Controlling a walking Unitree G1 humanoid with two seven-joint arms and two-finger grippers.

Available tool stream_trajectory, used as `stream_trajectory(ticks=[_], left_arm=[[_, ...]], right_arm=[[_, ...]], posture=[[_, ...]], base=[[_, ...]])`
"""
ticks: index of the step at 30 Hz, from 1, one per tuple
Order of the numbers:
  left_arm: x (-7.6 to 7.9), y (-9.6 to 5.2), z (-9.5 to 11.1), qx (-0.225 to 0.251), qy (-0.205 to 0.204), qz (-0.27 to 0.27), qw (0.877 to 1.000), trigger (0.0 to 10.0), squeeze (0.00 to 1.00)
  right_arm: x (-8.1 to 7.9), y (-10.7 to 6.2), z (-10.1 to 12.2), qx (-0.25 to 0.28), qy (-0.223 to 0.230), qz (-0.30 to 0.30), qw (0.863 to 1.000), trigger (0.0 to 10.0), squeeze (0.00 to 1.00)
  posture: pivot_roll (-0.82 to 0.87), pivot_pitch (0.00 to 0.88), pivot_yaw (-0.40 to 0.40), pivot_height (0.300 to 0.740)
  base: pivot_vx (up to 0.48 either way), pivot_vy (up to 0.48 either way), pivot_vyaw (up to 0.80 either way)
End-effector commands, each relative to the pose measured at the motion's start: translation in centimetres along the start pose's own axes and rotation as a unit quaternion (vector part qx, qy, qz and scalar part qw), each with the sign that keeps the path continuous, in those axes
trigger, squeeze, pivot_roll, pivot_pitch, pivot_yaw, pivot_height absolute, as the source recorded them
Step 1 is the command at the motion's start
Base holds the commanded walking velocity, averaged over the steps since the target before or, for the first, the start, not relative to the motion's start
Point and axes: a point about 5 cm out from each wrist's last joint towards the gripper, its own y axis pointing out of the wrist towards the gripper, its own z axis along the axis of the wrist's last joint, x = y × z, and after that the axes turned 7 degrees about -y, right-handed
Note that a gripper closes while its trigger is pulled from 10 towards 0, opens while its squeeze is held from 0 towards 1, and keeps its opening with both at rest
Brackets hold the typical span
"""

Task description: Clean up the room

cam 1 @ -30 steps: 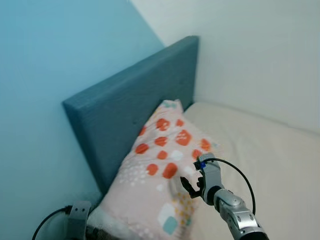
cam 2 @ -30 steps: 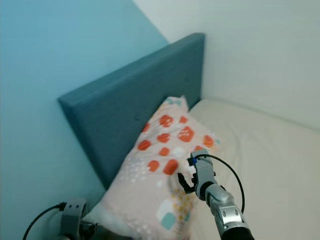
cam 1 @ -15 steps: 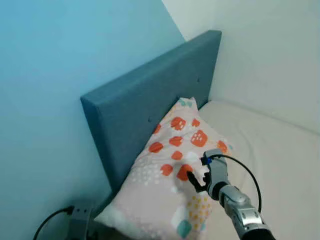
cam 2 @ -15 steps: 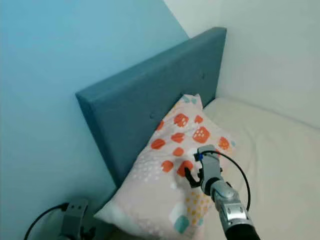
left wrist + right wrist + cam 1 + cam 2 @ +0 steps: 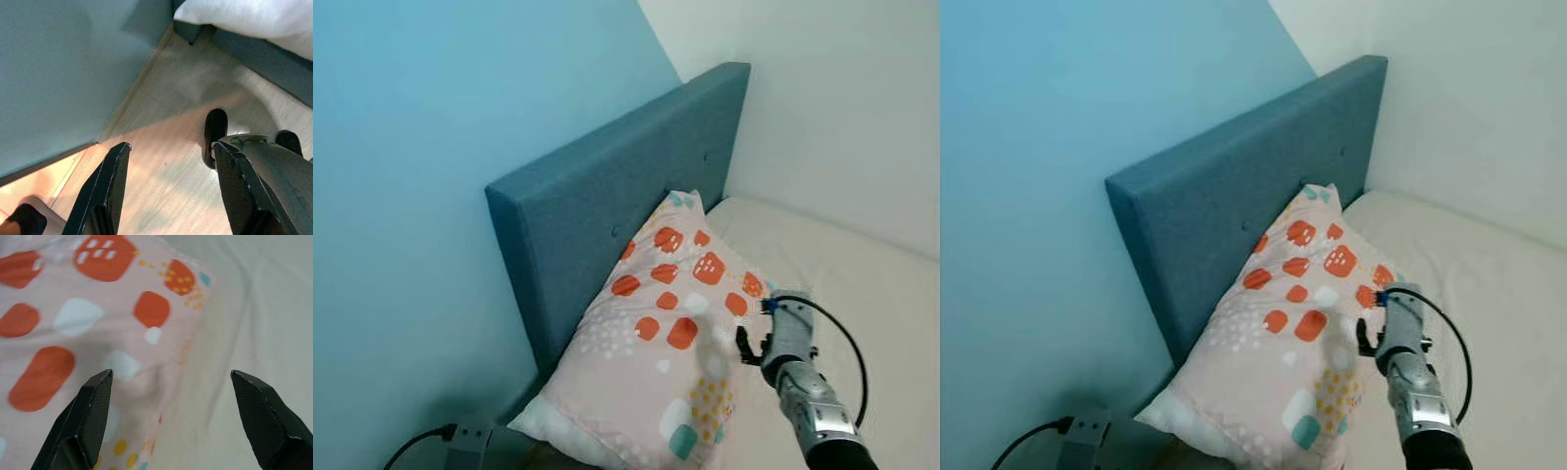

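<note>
— One pillow (image 5: 671, 338) lies at the head of the bed (image 5: 862, 284), leaning against the blue-grey headboard (image 5: 607, 206). It is pale pink with orange, white and teal patches.

— Where is the right gripper (image 5: 171, 423) in relation to it?

— Just off the pillow's bed-side edge, over the cream sheet. In the right wrist view its jaws stand wide apart, one black finger over the patterned fabric and the other over the bare sheet, so the pillow's edge runs between them. They grip nothing; whether either fingertip touches the fabric I cannot tell.

— And from the head camera?

— The silver right arm (image 5: 1420, 411) reaches up from the lower edge of the picture, a black cable looping beside its wrist, and ends next to the pillow's right side near the orange patches.

— What about the left gripper (image 5: 168, 188)?

— It hangs low beside the bed, pointing at the wooden floor (image 5: 161, 147). Its jaws are open and empty. A corner of white bedding shows past them, and a dark foot-like shape sits on the floor, too unclear to name.

— Anything cut off?

— The pillow's near corner runs close to the bottom of the frame, and a grey part with a black cable (image 5: 460, 438) pokes in at the lower left, cropped.
</note>
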Motion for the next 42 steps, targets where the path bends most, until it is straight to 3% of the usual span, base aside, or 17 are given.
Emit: stream_trajectory(ticks=[1, 5, 8, 10, 13, 17, 23, 38, 41, 42], left_arm=[[-0.8, -0.2, -0.1, -0.004, -0.006, 0.011, 1.000, 10.0, 0.00], [-0.4, 0.2, 1.9, 0.046, -0.027, 0.001, 0.999, 10.0, 0.00], [0.5, 0.5, 6.6, 0.149, -0.037, -0.037, 0.987, 10.0, 0.00], [0.9, 0.4, 8.6, 0.191, -0.033, -0.055, 0.980, 10.0, 0.00], [1.1, 0.3, 9.1, 0.202, -0.029, -0.059, 0.977, 10.0, 0.00], [1.1, 0.3, 9.1, 0.203, -0.028, -0.059, 0.977, 10.0, 0.00], [1.2, 0.2, 6.5, 0.168, -0.009, -0.063, 0.984, 10.0, 0.00], [0.2, -0.3, 3.3, 0.124, 0.006, -0.059, 0.990, 10.0, 0.00], [-0.1, -0.5, 2.5, 0.115, 0.009, -0.057, 0.992, 10.0, 0.00], [-0.3, -0.6, 2.1, 0.110, 0.010, -0.056, 0.992, 10.0, 0.00]], right_arm=[[0.1, 0.1, 0.0, 0.000, 0.023, 0.000, 1.000, 10.0, 0.00], [0.1, 0.1, -0.1, 0.005, 0.064, 0.013, 0.998, 10.0, 0.00], [0.3, 0.0, -0.7, 0.011, 0.148, 0.030, 0.988, 10.0, 0.00], [0.6, -0.1, -1.0, 0.015, 0.195, 0.034, 0.980, 10.0, 0.00], [0.9, -0.1, -1.4, 0.014, 0.223, 0.031, 0.974, 10.0, 0.00], [1.0, -0.2, -1.5, 0.012, 0.232, 0.029, 0.972, 10.0, 0.00], [1.3, -0.3, -2.3, 0.008, 0.253, 0.032, 0.967, 10.0, 0.00], [1.6, -0.1, -1.4, 0.036, 0.292, 0.049, 0.955, 10.0, 0.00], [1.8, -0.2, -1.7, 0.037, 0.306, 0.045, 0.950, 10.0, 0.00], [1.8, -0.3, -1.9, 0.040, 0.327, 0.053, 0.943, 10.0, 0.00]], posture=[[-0.05, 0.000, -0.010, 0.706], [-0.05, 0.000, -0.013, 0.696], [-0.05, 0.000, -0.016, 0.681], [-0.05, 0.000, -0.013, 0.671], [-0.05, 0.000, -0.013, 0.661], [-0.05, 0.000, -0.013, 0.656], [-0.04, 0.000, -0.008, 0.631], [-0.02, 0.009, -0.001, 0.591], [-0.01, 0.022, 0.005, 0.581], [-0.01, 0.029, 0.008, 0.571]], base=[[0.000, 0.000, 0.00], [0.000, 0.000, 0.00], [0.000, 0.000, 0.00], [0.000, 0.000, 0.00], [0.000, 0.000, 0.00], [0.000, 0.000, 0.00], [0.000, 0.000, 0.00], [0.000, 0.000, 0.00], [0.000, 0.000, 0.00], [0.000, 0.000, 0.00]])
